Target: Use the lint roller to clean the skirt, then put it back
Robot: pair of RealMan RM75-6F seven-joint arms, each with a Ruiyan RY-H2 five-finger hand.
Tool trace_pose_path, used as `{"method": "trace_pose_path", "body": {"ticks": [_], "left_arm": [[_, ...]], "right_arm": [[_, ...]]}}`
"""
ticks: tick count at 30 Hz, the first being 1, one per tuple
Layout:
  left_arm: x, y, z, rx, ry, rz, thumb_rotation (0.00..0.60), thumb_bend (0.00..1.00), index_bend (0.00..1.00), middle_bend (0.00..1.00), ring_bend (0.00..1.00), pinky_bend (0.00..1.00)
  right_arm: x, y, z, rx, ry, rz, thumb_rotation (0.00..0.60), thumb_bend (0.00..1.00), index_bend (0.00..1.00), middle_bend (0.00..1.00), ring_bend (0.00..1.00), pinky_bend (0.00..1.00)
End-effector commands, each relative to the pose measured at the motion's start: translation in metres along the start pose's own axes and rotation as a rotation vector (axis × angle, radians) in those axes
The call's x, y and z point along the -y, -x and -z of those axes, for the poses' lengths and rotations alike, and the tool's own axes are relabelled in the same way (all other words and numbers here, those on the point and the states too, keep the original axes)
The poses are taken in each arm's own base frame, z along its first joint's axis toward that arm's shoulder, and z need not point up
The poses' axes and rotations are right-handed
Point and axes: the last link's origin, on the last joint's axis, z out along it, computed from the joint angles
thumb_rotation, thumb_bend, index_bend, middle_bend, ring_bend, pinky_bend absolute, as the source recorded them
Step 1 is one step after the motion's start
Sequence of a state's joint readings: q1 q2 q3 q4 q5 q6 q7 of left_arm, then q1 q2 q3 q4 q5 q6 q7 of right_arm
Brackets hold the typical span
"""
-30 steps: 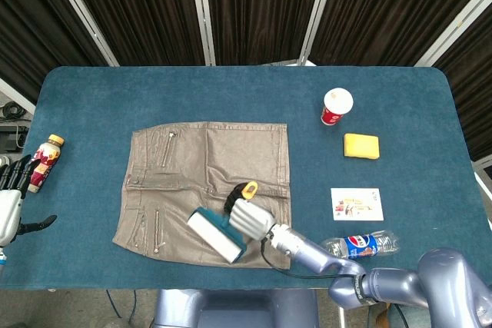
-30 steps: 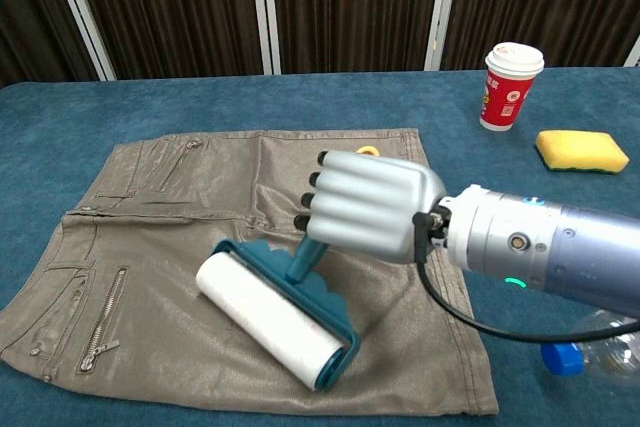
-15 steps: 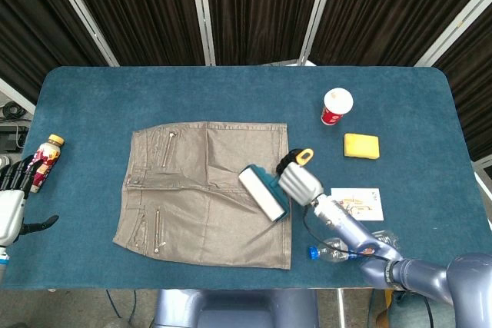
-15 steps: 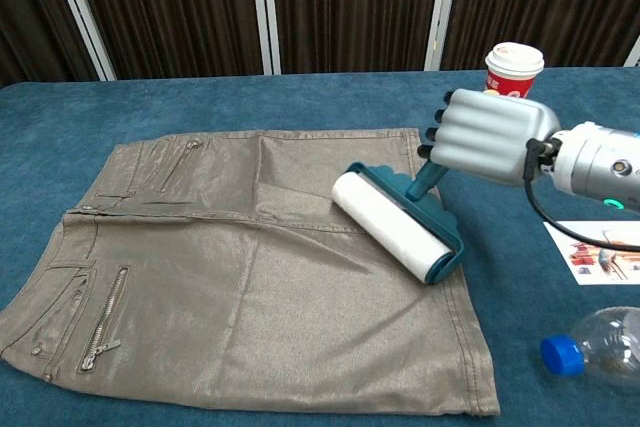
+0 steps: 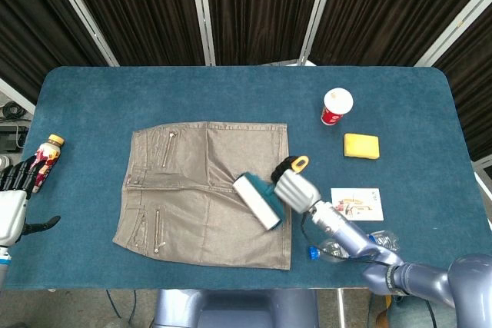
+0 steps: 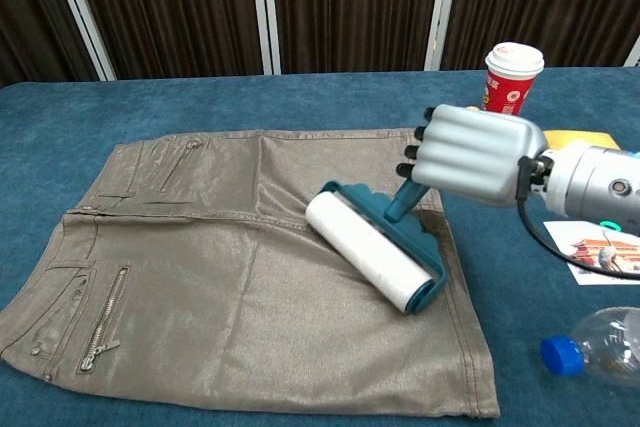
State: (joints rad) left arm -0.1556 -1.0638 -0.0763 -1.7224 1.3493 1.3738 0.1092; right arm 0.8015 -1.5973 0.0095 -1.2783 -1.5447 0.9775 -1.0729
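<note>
Right hand (image 6: 470,155) fingers clenched on lint roller (image 6: 372,259) handle, left hand (image 5: 11,205) released, idle — keep the roll flat on the skirt (image 6: 220,277), steady pressure, overlapping strokes.

On the bench (image 5: 115,90) lie 1 skirt (image 5: 184,182), 1 lint roller (image 5: 257,200), 1 paper cup (image 5: 336,106), 1 yellow sponge (image 5: 360,146) and 1 printed card (image 5: 357,204). There are 2 bottles: 1 clear plastic bottle with a blue cap (image 6: 600,349) and 1 small drink bottle (image 5: 46,157) at the left edge. 2 robot hands show: the right robot hand (image 6: 470,154) and the left robot hand (image 5: 14,197).
</note>
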Motion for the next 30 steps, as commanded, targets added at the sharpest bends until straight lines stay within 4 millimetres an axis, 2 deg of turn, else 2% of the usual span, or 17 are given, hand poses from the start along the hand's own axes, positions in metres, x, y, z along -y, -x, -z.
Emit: {"method": "trace_pose_path", "body": {"ticks": [1, 11, 15, 19, 22, 30], "left_arm": [[0.001, -0.001, 0.0, -0.001, -0.002, 0.002, 0.6, 0.0, 0.0, 0.0, 0.0, 0.0], [0.003, -0.002, 0.0, -0.003, -0.004, 0.006, 0.6, 0.0, 0.0, 0.0, 0.0, 0.0], [0.005, -0.002, 0.0, -0.002, -0.007, 0.006, 0.6, 0.0, 0.0, 0.0, 0.0, 0.0], [0.005, -0.002, 0.0, 0.0, -0.008, 0.005, 0.6, 0.0, 0.0, 0.0, 0.0, 0.0], [0.005, -0.002, 0.0, 0.001, -0.009, 0.004, 0.6, 0.0, 0.0, 0.0, 0.0, 0.0], [0.003, 0.0, 0.0, 0.004, -0.008, -0.003, 0.6, 0.0, 0.0, 0.0, 0.0, 0.0]], "right_arm": [[0.018, -0.024, -0.007, -0.065, -0.046, -0.002, 0.6, 0.98, 0.47, 0.5, 0.38, 0.43], [0.053, -0.072, -0.022, -0.149, -0.121, -0.015, 0.6, 0.98, 0.47, 0.5, 0.38, 0.43], [0.054, -0.075, -0.025, -0.147, -0.112, -0.009, 0.6, 0.98, 0.47, 0.5, 0.39, 0.43], [0.044, -0.062, -0.024, -0.111, -0.087, 0.015, 0.6, 0.98, 0.47, 0.5, 0.39, 0.43], [0.03, -0.045, -0.019, -0.065, -0.058, 0.031, 0.6, 0.98, 0.47, 0.5, 0.39, 0.43], [-0.015, 0.02, 0.004, 0.109, 0.056, 0.05, 0.6, 0.98, 0.47, 0.5, 0.38, 0.43]]}}
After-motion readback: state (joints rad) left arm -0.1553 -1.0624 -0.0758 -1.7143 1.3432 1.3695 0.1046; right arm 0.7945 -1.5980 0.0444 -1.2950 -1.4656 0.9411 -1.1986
